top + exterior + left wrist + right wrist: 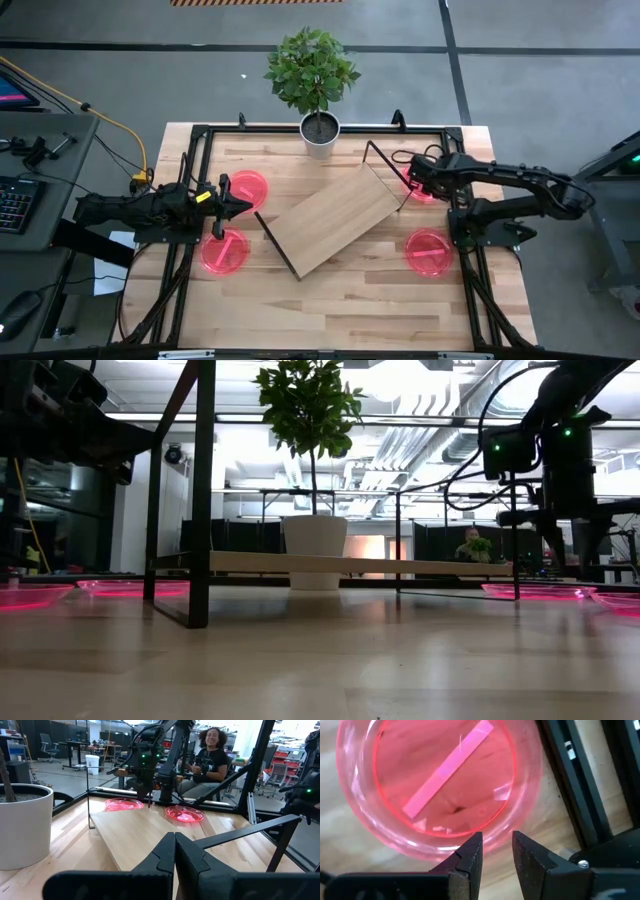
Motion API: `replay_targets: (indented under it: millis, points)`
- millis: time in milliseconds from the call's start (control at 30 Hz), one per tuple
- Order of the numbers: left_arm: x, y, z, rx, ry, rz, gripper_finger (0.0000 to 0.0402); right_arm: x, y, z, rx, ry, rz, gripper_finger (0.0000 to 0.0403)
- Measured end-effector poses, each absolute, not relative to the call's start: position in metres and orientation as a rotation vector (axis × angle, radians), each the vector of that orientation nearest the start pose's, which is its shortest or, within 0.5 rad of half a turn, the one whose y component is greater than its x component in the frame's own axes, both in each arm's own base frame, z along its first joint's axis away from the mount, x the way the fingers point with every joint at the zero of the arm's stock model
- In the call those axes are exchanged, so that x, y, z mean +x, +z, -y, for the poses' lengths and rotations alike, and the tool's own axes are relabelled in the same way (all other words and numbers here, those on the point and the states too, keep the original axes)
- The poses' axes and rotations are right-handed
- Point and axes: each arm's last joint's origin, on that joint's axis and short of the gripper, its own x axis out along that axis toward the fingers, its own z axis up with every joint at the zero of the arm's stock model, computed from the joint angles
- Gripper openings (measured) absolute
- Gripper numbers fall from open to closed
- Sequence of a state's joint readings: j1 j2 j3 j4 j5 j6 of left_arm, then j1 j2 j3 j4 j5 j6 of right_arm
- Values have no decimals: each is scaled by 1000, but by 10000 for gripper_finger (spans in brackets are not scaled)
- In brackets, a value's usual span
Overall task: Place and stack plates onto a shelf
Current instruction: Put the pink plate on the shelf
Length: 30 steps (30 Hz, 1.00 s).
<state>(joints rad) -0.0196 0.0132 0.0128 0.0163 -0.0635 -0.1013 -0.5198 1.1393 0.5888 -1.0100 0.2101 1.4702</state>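
Note:
The light-wood shelf [330, 218] stands slantwise mid-table on its black wire legs. Four pink-red plates lie flat on the tabletop: two on the left [248, 188] [225, 251] and two on the right [428, 194] [430, 251]. My left gripper [243, 208] is shut and hovers between the two left plates, pointing at the shelf [150, 832]. My right gripper [410, 178] points down over the far right plate [440, 780]. It is open by a narrow gap [497, 845], just above the plate's rim.
A potted plant in a white pot [320, 133] stands at the far edge, behind the shelf. A black frame [190, 180] runs around the tabletop edges. Bare wood lies near of the shelf. A person [210, 755] sits beyond the table's right side.

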Motion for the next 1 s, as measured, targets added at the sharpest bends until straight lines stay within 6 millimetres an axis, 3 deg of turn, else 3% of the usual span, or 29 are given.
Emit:
replay_targets:
  millis: [233, 467, 867, 1000]
  points:
    - [98, 168, 0, -102, 43, 18, 0, 139, 162, 53, 1380, -1680, -730, 89]
    - [98, 168, 0, -102, 43, 18, 0, 141, 158, 33, 1320, -1726, -576, 89]
    - [98, 168, 0, -102, 43, 18, 0, 146, 145, 45, 1286, -1904, -395, 89]
    - [98, 168, 0, -102, 43, 18, 0, 151, 144, 46, 1298, -1879, -324, 89]
